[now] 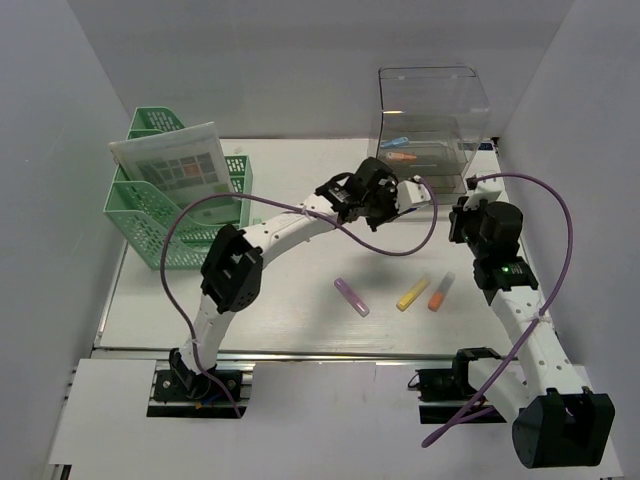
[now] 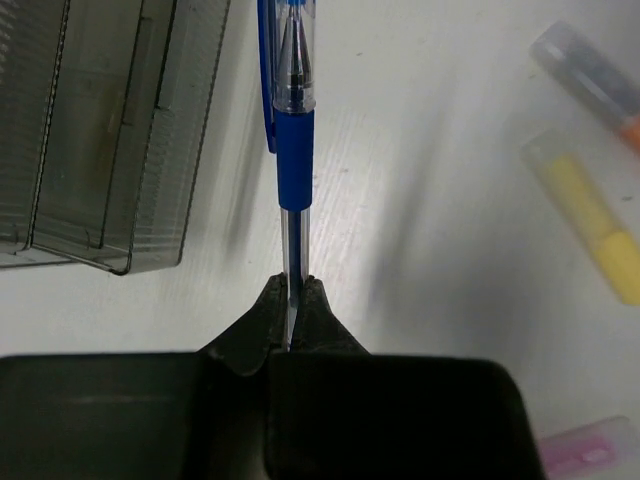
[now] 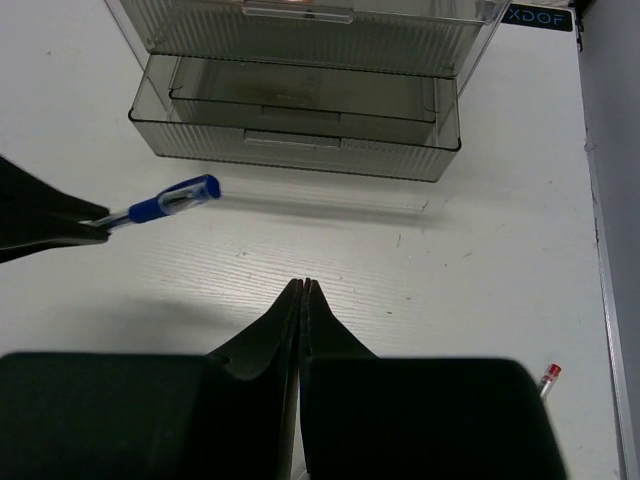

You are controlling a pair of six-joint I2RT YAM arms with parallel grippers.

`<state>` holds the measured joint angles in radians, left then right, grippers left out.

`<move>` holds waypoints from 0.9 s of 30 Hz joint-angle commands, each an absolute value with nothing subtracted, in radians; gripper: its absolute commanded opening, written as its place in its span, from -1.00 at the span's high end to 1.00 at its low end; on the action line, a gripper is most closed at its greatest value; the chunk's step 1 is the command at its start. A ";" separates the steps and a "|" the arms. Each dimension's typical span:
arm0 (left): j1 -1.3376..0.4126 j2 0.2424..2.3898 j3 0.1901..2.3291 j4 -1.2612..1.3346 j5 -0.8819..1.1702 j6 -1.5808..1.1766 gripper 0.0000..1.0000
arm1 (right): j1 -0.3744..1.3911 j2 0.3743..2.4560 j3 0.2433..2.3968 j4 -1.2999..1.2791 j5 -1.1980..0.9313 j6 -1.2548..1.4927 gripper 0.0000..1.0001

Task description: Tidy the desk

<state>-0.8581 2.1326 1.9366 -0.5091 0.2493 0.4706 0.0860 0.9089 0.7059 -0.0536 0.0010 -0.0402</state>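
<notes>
The white desk (image 1: 290, 310) has a silver rail (image 1: 300, 354) along its front edge. My left gripper (image 1: 400, 196) is shut on a blue pen (image 2: 294, 150) and holds it above the desk, in front of a clear drawer organizer (image 1: 430, 130). The pen (image 3: 165, 204) points at the organizer's pulled-out lower drawer (image 3: 300, 125). My right gripper (image 3: 303, 286) is shut and empty, hovering over bare desk to the right of the pen. Purple (image 1: 351, 297), yellow (image 1: 412, 294) and orange (image 1: 441, 292) highlighters lie on the desk in front.
Green mesh baskets (image 1: 150, 215) holding a printed sheet (image 1: 170, 165) stand at the back left. Pens lie inside the organizer's upper drawer (image 1: 400, 150). A small red-tipped object (image 3: 548, 377) lies near the right wall. Grey walls close in the desk.
</notes>
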 commanded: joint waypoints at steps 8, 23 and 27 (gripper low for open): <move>-0.848 2.209 1.976 -0.170 0.086 0.627 0.99 | 0.066 0.884 0.723 -0.018 -0.028 -0.040 1.00; -0.848 2.295 1.976 0.107 -0.066 0.664 0.96 | 0.066 0.884 0.724 -0.023 -0.043 -0.037 1.00; -0.848 2.335 1.985 0.126 -0.071 0.670 0.95 | 0.066 0.882 0.723 -0.025 -0.044 -0.035 1.00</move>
<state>-0.8490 2.3180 1.9667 0.0837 -0.0441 0.6590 0.0719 0.9028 0.7059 -0.0528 -0.0349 -0.0395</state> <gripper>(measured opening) 0.037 0.015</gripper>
